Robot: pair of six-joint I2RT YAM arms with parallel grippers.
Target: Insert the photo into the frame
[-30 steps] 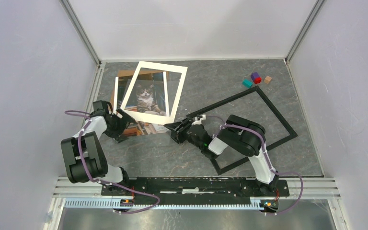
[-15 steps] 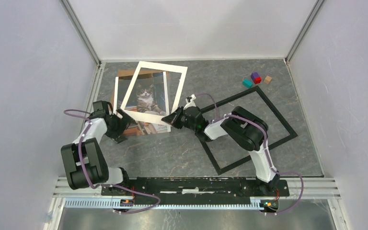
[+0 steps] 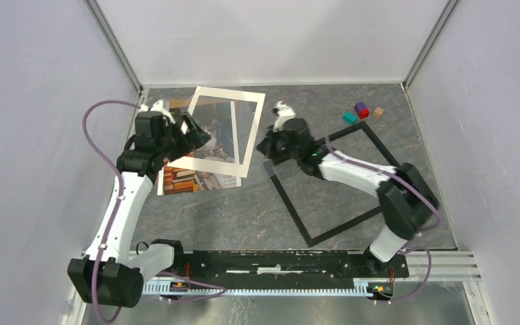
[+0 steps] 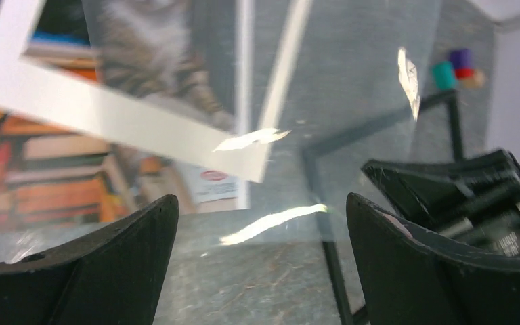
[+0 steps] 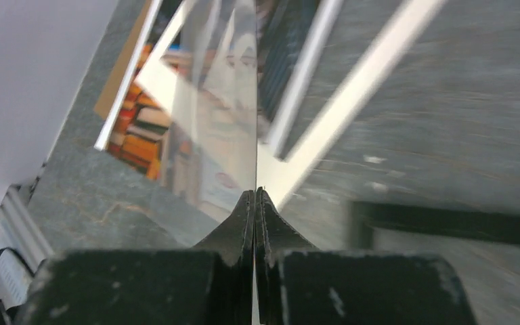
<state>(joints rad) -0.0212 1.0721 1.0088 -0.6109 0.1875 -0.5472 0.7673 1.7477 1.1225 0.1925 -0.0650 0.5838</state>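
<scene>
as seen from above, table: grey marbled top, matt, running from the near rail to the back wall.
walls: pale plain panels at left, back and right, meeting at slanting metal posts in the two far corners.
rail: ribbed aluminium along the near edge, carrying the black base plate of both arms.
photo: flat on the table at far left, cat part under the mat, a strip of books bare at its near end; outside the frame.
frame: black, flat on the table right of centre, turned askew; near the photo, apart from it.
mat: white border, lying askew over the photo.
board: brown, one corner peeking out beyond the mat at far left.
sheet: clear, full of reflections, a thin edge-on line from the right wrist, raised at the right gripper's end.
left gripper: over the mat's left side, fingers spread wide, nothing seen pinched between them.
right gripper: at the frame's far left corner, fingers pressed together on the sheet's edge.
blocks: teal, purple, red and tan, clustered at far right, just beyond the frame.
</scene>
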